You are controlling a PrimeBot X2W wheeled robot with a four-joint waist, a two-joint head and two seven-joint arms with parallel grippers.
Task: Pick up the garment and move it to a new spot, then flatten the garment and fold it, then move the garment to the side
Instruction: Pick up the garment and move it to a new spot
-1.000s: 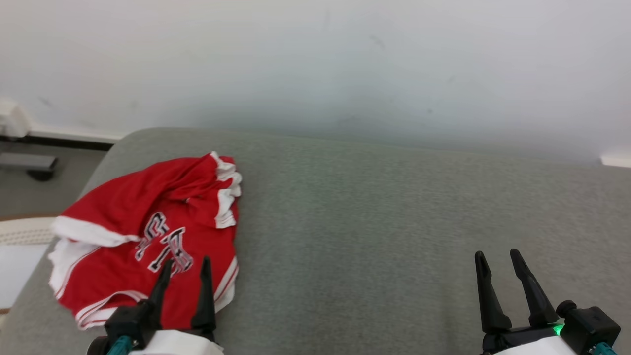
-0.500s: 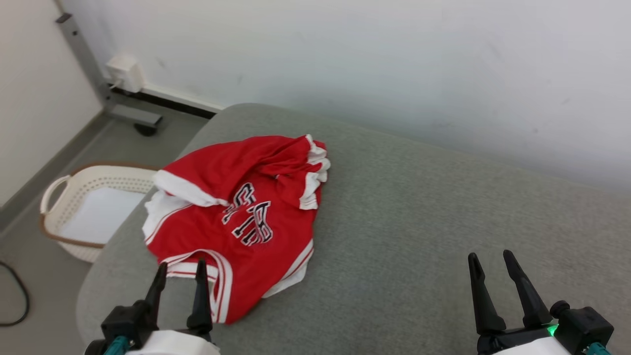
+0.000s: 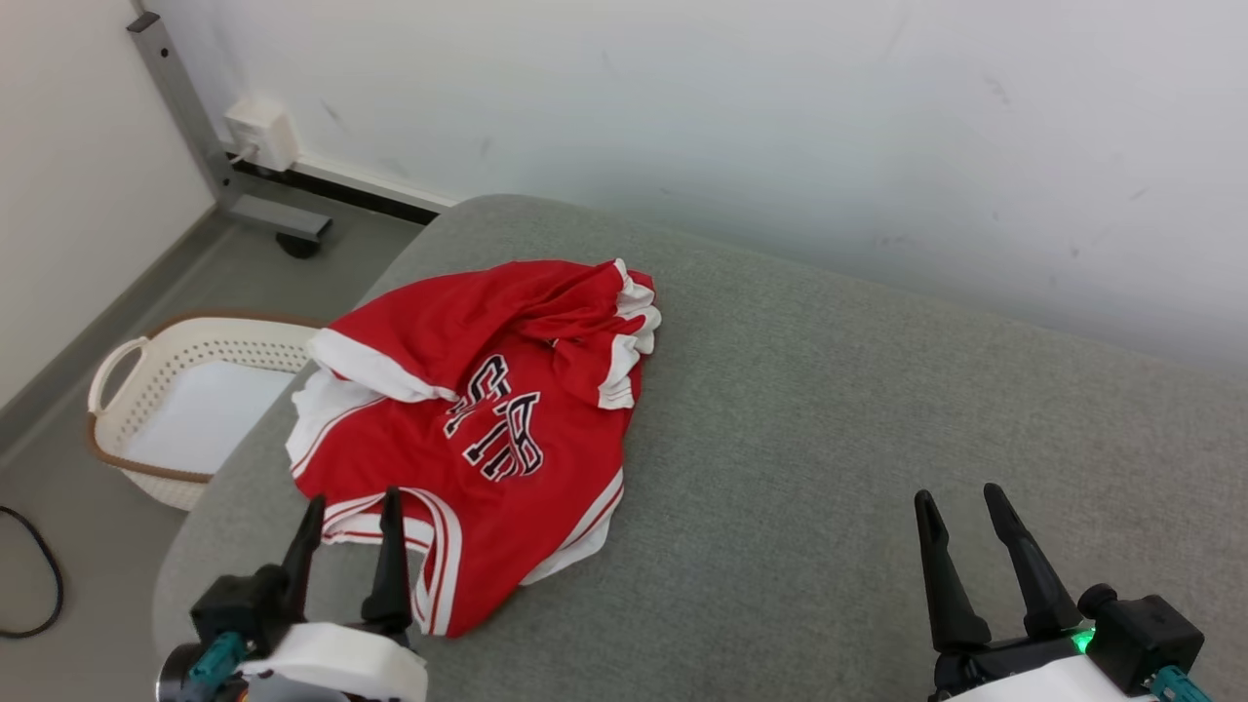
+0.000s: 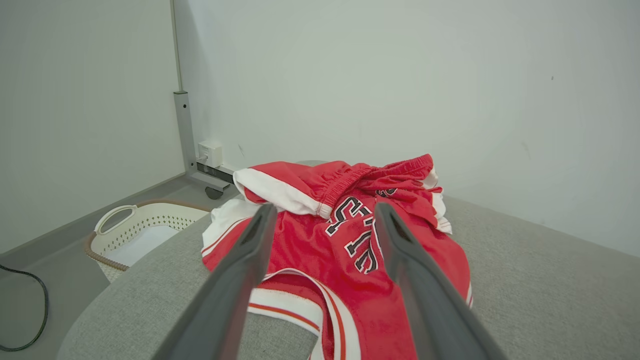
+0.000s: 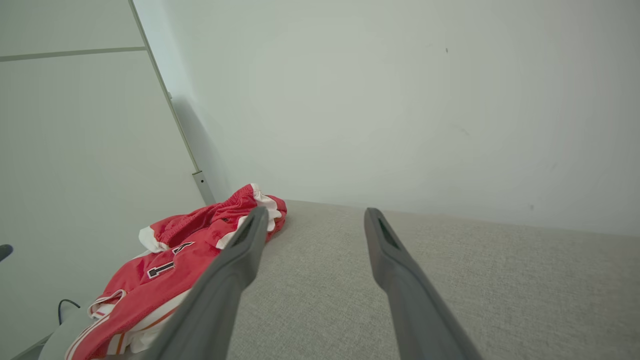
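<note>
The garment (image 3: 468, 429) is a pair of red shorts with white trim and dark lettering, lying crumpled at the left end of a grey cushioned surface (image 3: 829, 419). My left gripper (image 3: 353, 505) hovers open just in front of its near hem, fingers spread with nothing between them. In the left wrist view the garment (image 4: 350, 235) lies straight ahead between the spread fingers (image 4: 250, 260). My right gripper (image 3: 961, 497) stands open over bare cushion at the lower right, well away from the shorts. The right wrist view has the garment (image 5: 170, 270) off to its left.
A cream laundry basket (image 3: 146, 380) sits on the floor left of the cushion. A grey metal post (image 3: 185, 107) with a white wall box (image 3: 258, 132) stands behind it. A black cable (image 3: 39, 585) loops on the floor. The white wall runs along the cushion's far edge.
The head camera has swung left and down, bringing the basket, post and floor into view. Both grippers keep the same open pose; the garment lies as before.
</note>
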